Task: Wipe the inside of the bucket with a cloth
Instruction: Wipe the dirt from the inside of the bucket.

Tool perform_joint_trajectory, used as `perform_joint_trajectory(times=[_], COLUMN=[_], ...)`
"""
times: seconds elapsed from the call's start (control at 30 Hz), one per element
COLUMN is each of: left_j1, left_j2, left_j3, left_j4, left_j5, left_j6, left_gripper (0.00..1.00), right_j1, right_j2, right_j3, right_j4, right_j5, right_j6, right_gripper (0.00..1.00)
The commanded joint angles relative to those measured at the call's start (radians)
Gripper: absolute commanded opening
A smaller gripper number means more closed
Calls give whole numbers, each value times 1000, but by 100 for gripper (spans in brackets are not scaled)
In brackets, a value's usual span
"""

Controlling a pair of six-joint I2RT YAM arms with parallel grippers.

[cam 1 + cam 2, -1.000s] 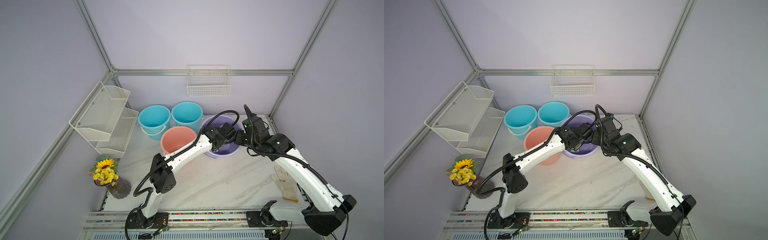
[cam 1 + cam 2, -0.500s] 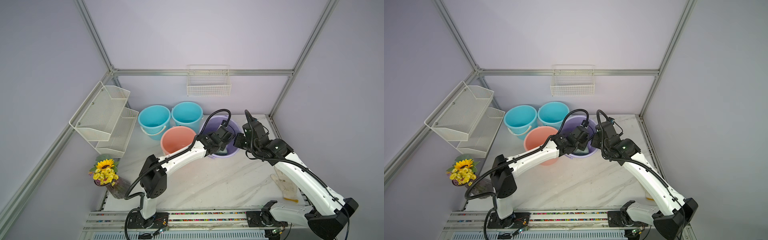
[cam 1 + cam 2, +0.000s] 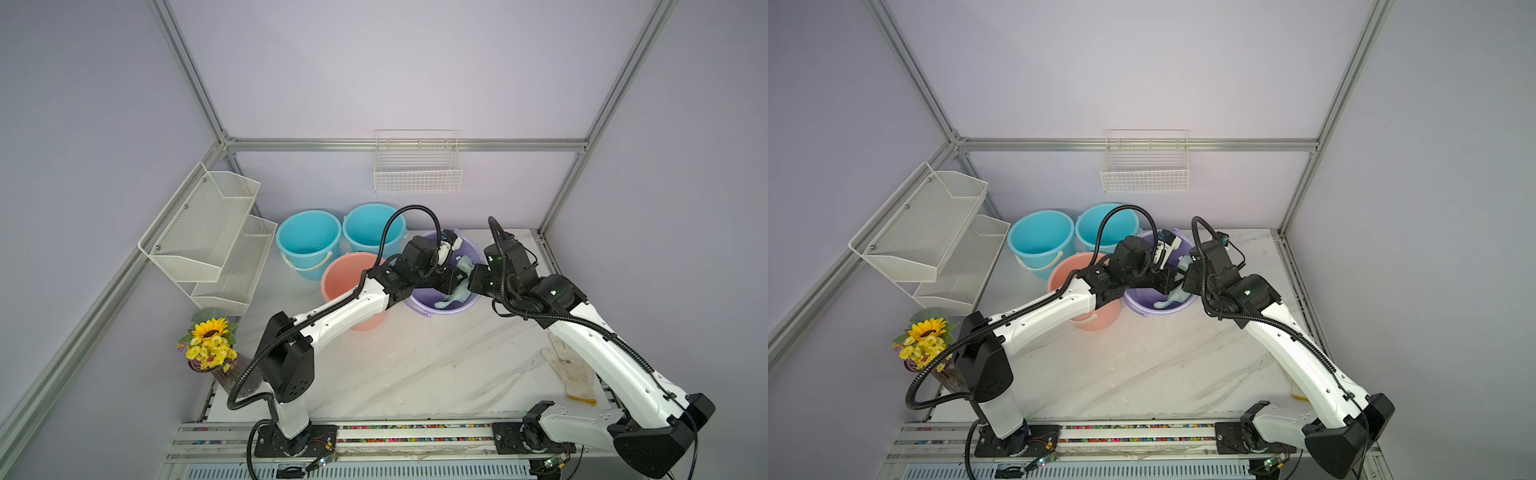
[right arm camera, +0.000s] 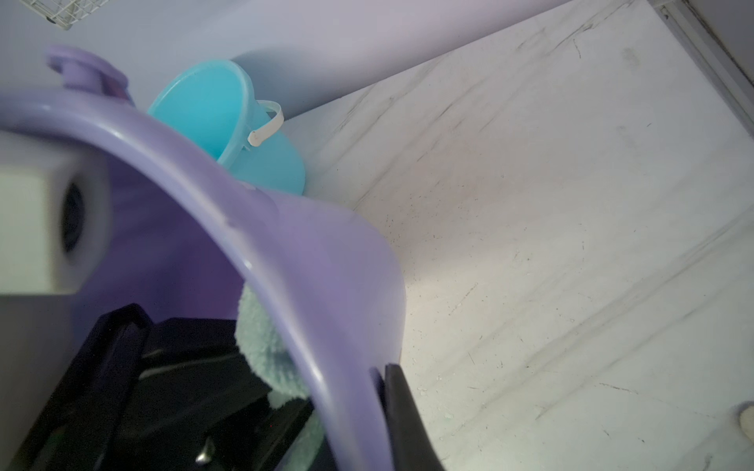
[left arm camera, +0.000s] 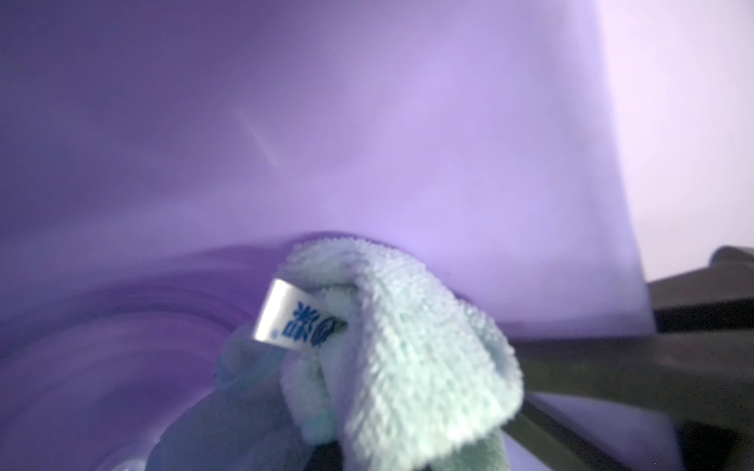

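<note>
Cloth (image 5: 408, 346) clenched in left gripper (image 3: 456, 277); right gripper (image 3: 473, 282) pinching bucket (image 4: 285, 244) rim; I'd press cloth flat on wall, sweep slowly.

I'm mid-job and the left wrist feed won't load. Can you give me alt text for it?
A bunched pale mint-green cloth, its white tag with blue print showing, sits close to the camera against the inner wall of the purple bucket. Blurred purple plastic fills nearly all the rest of the view.

White tag (image 5: 285, 316) on the cloth (image 5: 420, 367) bears unreadable blue characters
</note>
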Motion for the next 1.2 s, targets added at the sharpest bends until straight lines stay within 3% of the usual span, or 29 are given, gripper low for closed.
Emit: perform_joint_trajectory(times=[0.0,0.13,0.33,0.43,0.63,0.73,0.93,1.03,1.17], left_j1=[-5,-10,-49,-76,-114,-119,-143,-143,-143], left_j2=[8,3,56,106,227,239,198,162,102], left_j3=[79,106,230,301,429,442,387,305,170], left_j4=[-260,-506,-861,-989,-1150,-1074,-716,-478,-177], left_j5=[141,74,-222,-434,-988,-1166,-1381,-1367,-1225], left_j6=[135,278,445,475,432,414,394,384,385], left_gripper=[0,0,0,0,0,0,0,0,0], right_j1=[13,13,12,12,12,12,12,12,12], right_j2=[6,22,47,51,55,52,38,27,11], right_j3=[70,102,132,141,157,152,121,100,80], right_j4=[16,6,-12,-22,-49,-48,-35,-14,8], right_j5=[-9,24,41,51,76,70,23,-14,-62], right_j6=[-41,-66,-83,-89,-104,-105,-86,-69,-44], right_gripper=[0,0,0,0,0,0,0,0,0])
